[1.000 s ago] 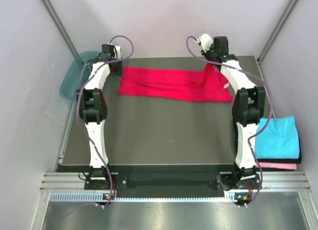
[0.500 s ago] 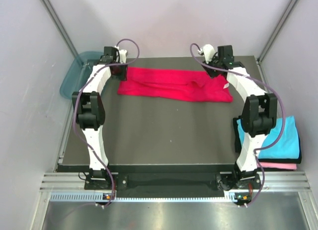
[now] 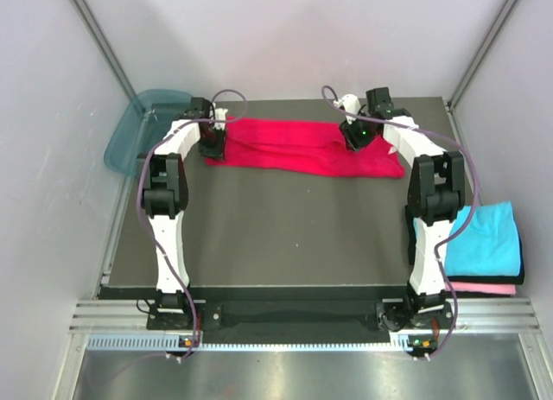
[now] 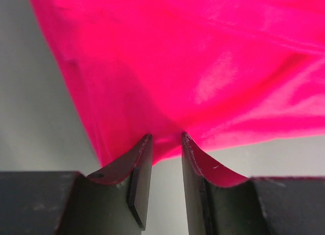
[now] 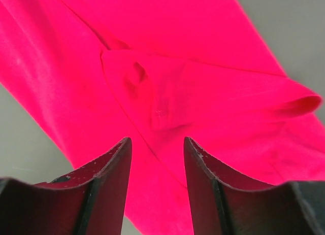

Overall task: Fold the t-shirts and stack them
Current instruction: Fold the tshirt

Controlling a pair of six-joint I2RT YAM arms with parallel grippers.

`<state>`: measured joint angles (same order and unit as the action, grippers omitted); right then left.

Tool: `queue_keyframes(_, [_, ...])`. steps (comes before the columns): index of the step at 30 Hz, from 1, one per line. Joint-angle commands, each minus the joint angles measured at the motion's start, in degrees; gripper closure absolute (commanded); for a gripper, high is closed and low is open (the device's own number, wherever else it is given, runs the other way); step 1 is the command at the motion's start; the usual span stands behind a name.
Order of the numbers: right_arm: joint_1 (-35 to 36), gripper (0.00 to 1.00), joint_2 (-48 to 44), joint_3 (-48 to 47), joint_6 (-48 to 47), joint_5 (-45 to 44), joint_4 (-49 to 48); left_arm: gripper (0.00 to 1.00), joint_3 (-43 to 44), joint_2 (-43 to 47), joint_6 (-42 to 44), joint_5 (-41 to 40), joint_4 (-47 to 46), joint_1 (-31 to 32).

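Note:
A crimson red t-shirt (image 3: 294,149) lies folded into a long band across the far part of the dark table (image 3: 285,236). My left gripper (image 3: 212,146) hangs over the shirt's left end. In the left wrist view its jaws (image 4: 166,137) stand slightly apart, with the tips at the shirt's near edge (image 4: 203,67) and bare table between them. My right gripper (image 3: 354,138) is over the right part of the shirt. In the right wrist view it (image 5: 155,141) is open above a creased fold of the red cloth (image 5: 167,93). A cyan shirt (image 3: 486,238) lies folded on a black one, with a pink one (image 3: 484,289) beneath, at the right.
A teal plastic tub (image 3: 138,132) stands off the table's far left corner. Grey walls close in the sides and back. The metal rail (image 3: 294,318) with both arm bases runs along the near edge.
Both grippers have come from the table's far corners toward the near side and inward, and now hang low over the red shirt. The shirt's raised right corner has dropped flat.

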<state>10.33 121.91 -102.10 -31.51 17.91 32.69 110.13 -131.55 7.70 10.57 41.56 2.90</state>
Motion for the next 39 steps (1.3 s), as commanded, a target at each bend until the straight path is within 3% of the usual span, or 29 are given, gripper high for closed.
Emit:
queue_keyframes(1, [0.31, 0.53, 0.61, -3.36, -0.49, 0.72, 0.80, 0.66, 1.59, -0.29, 0.82, -0.55, -0.52, -0.17])
queue_keyframes(18, [0.92, 0.54, 8.61, -10.04, -0.84, -2.35, 3.69, 0.67, -2.90, 1.20, 1.26, -4.41, -1.04, -0.52])
queue_keyframes(21, [1.10, 0.67, 9.49, -11.09, -1.36, -3.41, 3.88, 0.67, -2.90, 1.20, 1.44, -5.03, -1.04, -0.52])
queue_keyframes(22, [1.10, 0.78, 9.49, -11.19, -1.36, -4.02, 3.61, 0.66, -2.99, 1.29, 1.52, -5.12, -1.13, -0.52])
queue_keyframes(25, [1.45, 0.94, 9.23, -11.36, -2.06, -5.69, 2.21, 0.67, -3.16, 1.38, 1.52, -5.21, -1.22, -0.52])
queue_keyframes(28, [2.06, 1.00, 8.70, -11.45, -3.82, -7.53, 0.02, 0.67, -3.34, 1.38, 1.61, -5.47, -1.05, -0.52])
queue_keyframes(37, [7.59, 1.00, 7.99, -8.20, -14.71, -18.51, -17.20, 0.67, -4.74, 2.17, 1.87, -5.73, -1.22, -0.52])
queue_keyframes(39, [9.00, 0.95, 9.57, -8.72, -17.44, -21.06, -21.84, 0.67, -5.36, 2.35, 1.96, -5.91, -1.13, -0.52])
